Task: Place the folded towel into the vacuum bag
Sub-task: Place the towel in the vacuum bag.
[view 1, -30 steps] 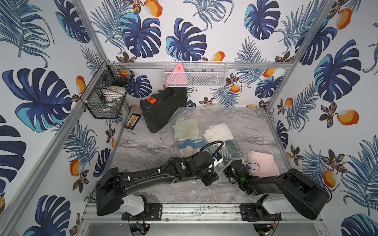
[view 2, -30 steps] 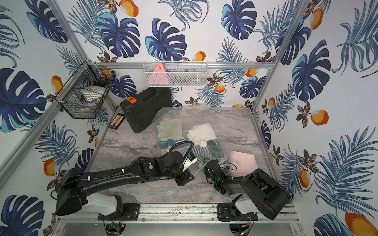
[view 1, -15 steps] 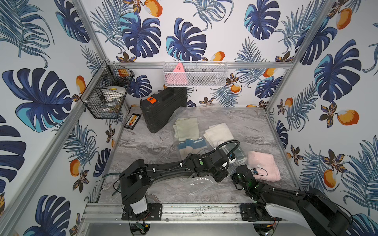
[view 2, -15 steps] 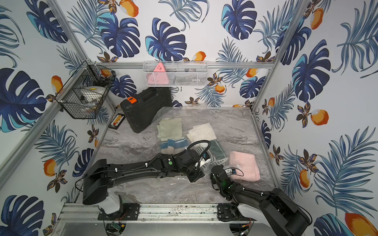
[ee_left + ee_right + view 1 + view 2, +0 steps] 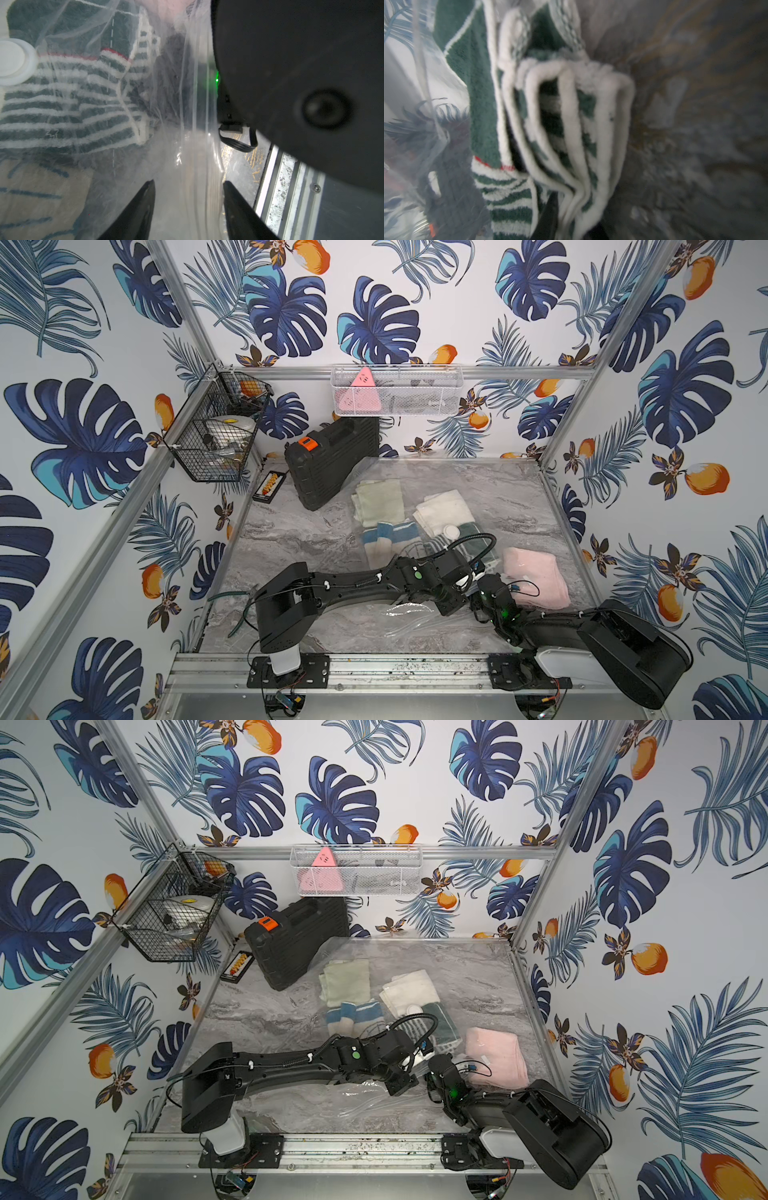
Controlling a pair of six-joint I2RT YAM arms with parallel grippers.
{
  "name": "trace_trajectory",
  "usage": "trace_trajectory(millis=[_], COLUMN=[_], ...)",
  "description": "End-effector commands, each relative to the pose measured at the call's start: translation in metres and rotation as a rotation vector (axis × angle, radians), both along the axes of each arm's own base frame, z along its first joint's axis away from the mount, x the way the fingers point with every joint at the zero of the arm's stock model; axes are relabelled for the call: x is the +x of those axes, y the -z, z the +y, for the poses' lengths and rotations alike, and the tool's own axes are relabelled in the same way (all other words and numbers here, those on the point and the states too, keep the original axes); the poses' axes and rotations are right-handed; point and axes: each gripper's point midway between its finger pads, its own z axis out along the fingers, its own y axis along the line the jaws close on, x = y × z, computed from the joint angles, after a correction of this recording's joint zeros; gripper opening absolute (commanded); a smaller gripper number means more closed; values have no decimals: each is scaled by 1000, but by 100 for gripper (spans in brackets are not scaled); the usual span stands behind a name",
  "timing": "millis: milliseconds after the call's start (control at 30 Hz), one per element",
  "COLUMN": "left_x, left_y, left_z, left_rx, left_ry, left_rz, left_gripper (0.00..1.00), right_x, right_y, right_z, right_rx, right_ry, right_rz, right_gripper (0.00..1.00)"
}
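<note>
The vacuum bag (image 5: 409, 616) (image 5: 365, 1096) is clear crinkly film lying over the table's middle, with its round white valve (image 5: 450, 529) (image 5: 14, 62). A folded green-and-white striped towel (image 5: 471, 529) (image 5: 440, 1019) (image 5: 68, 108) (image 5: 571, 124) lies by the valve under the film. My right gripper (image 5: 571, 220) (image 5: 484, 583) is shut on that towel's stacked folds, a dark finger on either side. My left gripper (image 5: 189, 182) (image 5: 457, 597) stands open just left of the right wrist, with bag film and its ribbed strip running between the fingers.
A pink folded towel (image 5: 534, 576) lies right of both grippers. Pale green (image 5: 378, 497), cream (image 5: 442, 506) and blue-striped (image 5: 386, 535) towels lie further back. A black case (image 5: 332, 460) leans at the back left. The metal front rail (image 5: 291, 187) is close to my left gripper.
My right gripper has closed on the striped towel's folds. The left wrist has moved right, up against the right wrist, and its jaws have widened slightly.
</note>
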Motion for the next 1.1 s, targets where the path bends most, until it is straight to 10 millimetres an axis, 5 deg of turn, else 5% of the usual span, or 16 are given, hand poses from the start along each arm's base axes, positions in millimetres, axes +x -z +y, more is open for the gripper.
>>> trace_trajectory(millis=[0,133,333,700,900,1067], left_x=[13,8,-3,-5,-4,6], left_y=[-13,-26,-65,-70,-67,-63], left_z=[-7,-14,-21,-19,-16,-8], left_rx=[-26,-66,-167,-169,-159,-148], left_ry=[-6,22,59,61,52,4], left_rz=[-85,-67,-33,-32,-32,-32], left_gripper=[41,1,0,0,0,0], right_x=[-4,-1,17,66,82,82], right_y=[6,6,4,15,25,25], right_z=[-2,-3,7,34,45,52], right_rx=[-37,-54,-71,-26,-12,27], right_ry=[-13,-8,-11,-30,-35,-54], right_rz=[30,24,-7,-70,-57,-40], right_gripper=[16,13,7,4,11,30])
